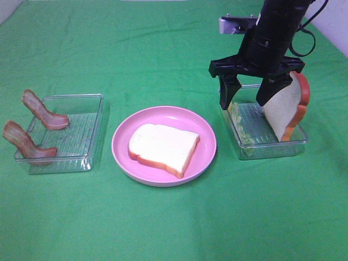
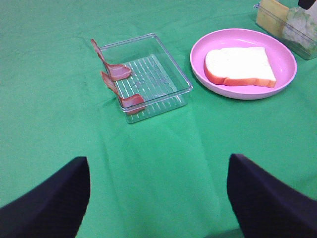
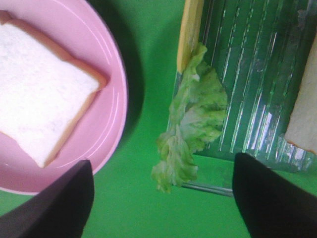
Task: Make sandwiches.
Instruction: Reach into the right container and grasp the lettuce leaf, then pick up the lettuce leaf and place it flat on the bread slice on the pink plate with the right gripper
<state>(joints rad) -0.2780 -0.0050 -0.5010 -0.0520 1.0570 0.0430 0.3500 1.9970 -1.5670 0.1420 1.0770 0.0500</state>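
Exterior high view: the sandwich is seen as only one bread slice (image 1: 163,148) so far, laid flat in the middle of the pink plate (image 1: 117,142) with nothing on top of it. A second slice (image 1: 284,111) is leaned upright against the far right wall of the right tray (image 1: 272,150), just beside the plate. In the same tray the lettuce (image 3: 195,119) is draped over the wall nearest the plate, and the cheese (image 3: 190,29) is stood on edge next to it. The right gripper (image 1: 246,100) is held over this tray with its jaws wide apart and nothing between them; one finger is just beside the second slice, and contact cannot be told. Two bacon strips (image 1: 43,110) are hung over the outer wall of the left tray (image 1: 81,130). The left gripper (image 2: 158,198) is held over the green cloth (image 1: 174,228), well apart from the trays, with its jaws also apart and nothing in them.
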